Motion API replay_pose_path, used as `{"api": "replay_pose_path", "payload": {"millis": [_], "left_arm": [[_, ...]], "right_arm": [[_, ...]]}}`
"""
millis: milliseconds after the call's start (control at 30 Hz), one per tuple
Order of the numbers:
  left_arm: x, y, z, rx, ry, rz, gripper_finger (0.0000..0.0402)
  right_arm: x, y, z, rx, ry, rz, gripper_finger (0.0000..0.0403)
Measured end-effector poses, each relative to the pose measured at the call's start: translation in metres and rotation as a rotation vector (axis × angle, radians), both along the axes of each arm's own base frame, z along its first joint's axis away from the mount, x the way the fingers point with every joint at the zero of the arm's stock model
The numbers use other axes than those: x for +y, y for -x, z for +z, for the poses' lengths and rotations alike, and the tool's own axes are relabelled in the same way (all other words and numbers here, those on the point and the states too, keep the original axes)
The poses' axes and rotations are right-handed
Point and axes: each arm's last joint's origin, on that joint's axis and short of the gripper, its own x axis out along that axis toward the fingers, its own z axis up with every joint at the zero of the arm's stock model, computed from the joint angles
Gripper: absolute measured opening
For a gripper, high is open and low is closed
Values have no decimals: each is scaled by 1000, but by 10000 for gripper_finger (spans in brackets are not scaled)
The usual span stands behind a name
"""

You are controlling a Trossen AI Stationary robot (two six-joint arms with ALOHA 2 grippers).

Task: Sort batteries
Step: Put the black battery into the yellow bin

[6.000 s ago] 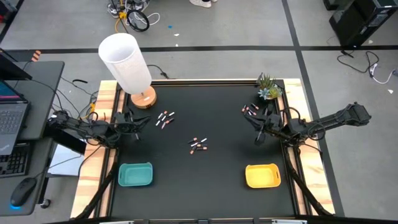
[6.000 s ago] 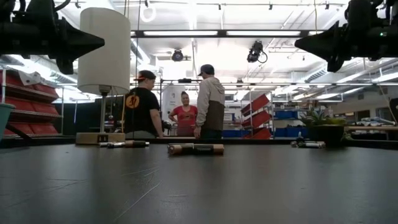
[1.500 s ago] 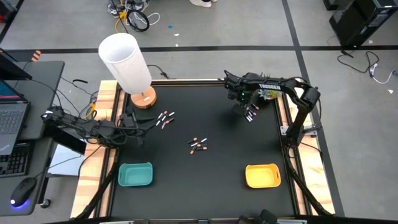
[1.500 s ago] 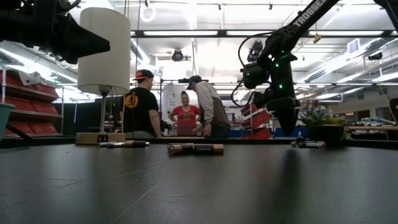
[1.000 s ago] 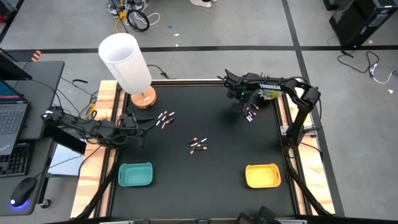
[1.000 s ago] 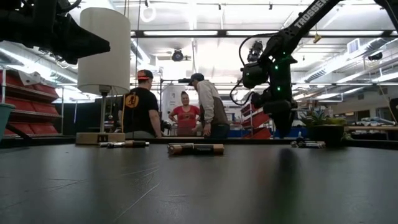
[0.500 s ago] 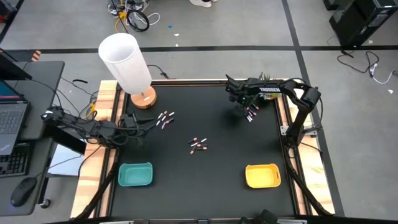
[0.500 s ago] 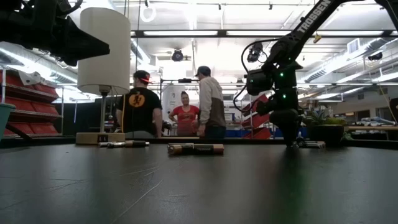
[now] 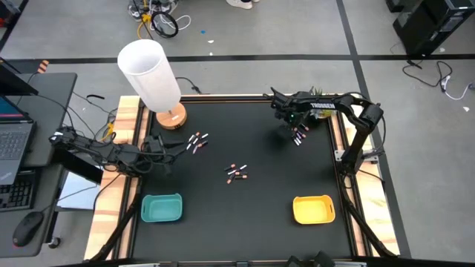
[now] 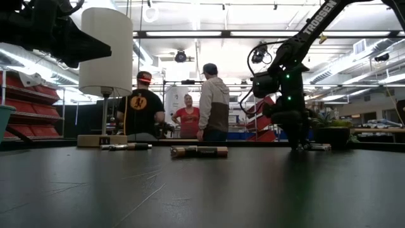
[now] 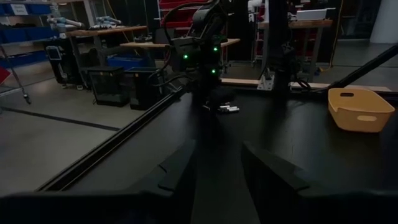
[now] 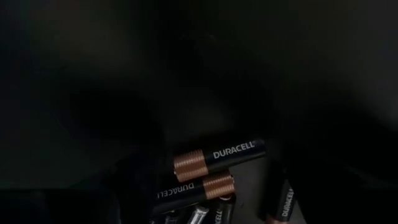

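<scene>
While the right gripper hovers jaws wide, empty, over the Duracell batteries at the desk's far right, centre on one cell before closing.

Bright overhead light, dark wrist views

Batteries lie mid-table, trays nearer (lamp behind, left).
</scene>
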Motion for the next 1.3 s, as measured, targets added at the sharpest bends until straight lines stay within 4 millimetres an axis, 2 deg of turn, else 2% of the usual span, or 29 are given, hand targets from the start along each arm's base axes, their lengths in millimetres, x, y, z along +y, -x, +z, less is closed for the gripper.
{"api": "replay_pose_path", "payload": {"millis": [167,433,833,1300], "left_arm": [[0,0,0,0,0,-5,143],[0,0,0,1,-1,-8,143],[0,0,0,2,-1,-7,143],[0,0,0,1,0,-7,143]], "right_arm": [[0,1,0,-21,-21,-105,309],[0,0,-1,-69,-73,-171,298],[4,-9,-1,-130,-76,-94,277],[29,-22,-1,-83,-79,-23,249]]}}
